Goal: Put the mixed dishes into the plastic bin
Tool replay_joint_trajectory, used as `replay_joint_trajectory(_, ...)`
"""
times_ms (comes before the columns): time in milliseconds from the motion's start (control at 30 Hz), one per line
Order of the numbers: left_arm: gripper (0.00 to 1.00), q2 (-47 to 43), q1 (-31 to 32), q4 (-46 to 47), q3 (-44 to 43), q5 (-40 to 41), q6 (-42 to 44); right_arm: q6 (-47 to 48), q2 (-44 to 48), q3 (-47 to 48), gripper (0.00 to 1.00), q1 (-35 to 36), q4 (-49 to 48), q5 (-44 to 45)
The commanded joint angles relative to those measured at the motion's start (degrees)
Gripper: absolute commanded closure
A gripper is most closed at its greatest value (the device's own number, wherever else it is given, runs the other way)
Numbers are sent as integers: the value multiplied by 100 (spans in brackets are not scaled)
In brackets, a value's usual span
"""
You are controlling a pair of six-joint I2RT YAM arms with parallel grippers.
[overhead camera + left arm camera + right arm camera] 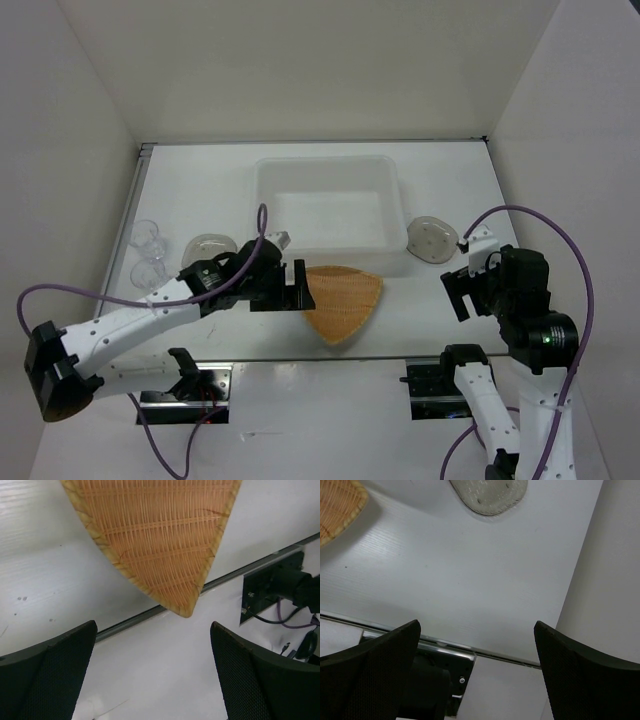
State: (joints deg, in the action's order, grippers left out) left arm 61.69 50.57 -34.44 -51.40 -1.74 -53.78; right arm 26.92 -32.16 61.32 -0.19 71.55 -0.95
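The tan-orange woven triangular plate (pixel 343 300) lies on the table just in front of the translucent white plastic bin (pixel 325 162); it fills the top of the left wrist view (pixel 155 535). My left gripper (pixel 297 285) is open and empty at the plate's left edge, its jaws (pixel 152 675) wide apart. One greyish speckled plate (pixel 432 239) lies right of the bin and shows in the right wrist view (pixel 490 495). The other (pixel 208 246) lies left of the bin, partly behind my left arm. A clear glass (pixel 146 235) stands far left. My right gripper (pixel 462 293) is open and empty, its jaws (pixel 477 670) near the right plate.
A second clear glass (pixel 150 270) stands just in front of the first. The bin holds nothing I can see. White walls close in on both sides. A metal rail (pixel 400 352) runs along the table's near edge, with the arm mounts below it.
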Motion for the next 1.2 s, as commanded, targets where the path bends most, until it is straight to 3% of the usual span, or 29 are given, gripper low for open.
replay_joint_trajectory(0,0,649,119,570,-36,-64,-344,7,52,-50,1,-34,-282,77)
replay_joint_trajectory(100,0,880,120,840,-37,199,-440,7,52,-50,1,-34,-282,77)
replay_joint_trajectory(333,0,704,120,2292,1368,-283,-1776,7,105,-50,1,-34,-230,324)
replay_joint_trajectory(833,0,1872,120,4014,1809,-573,-2549,-46,105,-103,1,-34,-282,324)
replay_joint_trajectory(1100,0,2338,120,4586,1932,-626,-2550,-160,158,-103,1,-34,-282,376)
replay_joint_trajectory(1167,9,2444,120,4656,1932,-740,-2611,-160,158,-103,1,-34,-282,376)
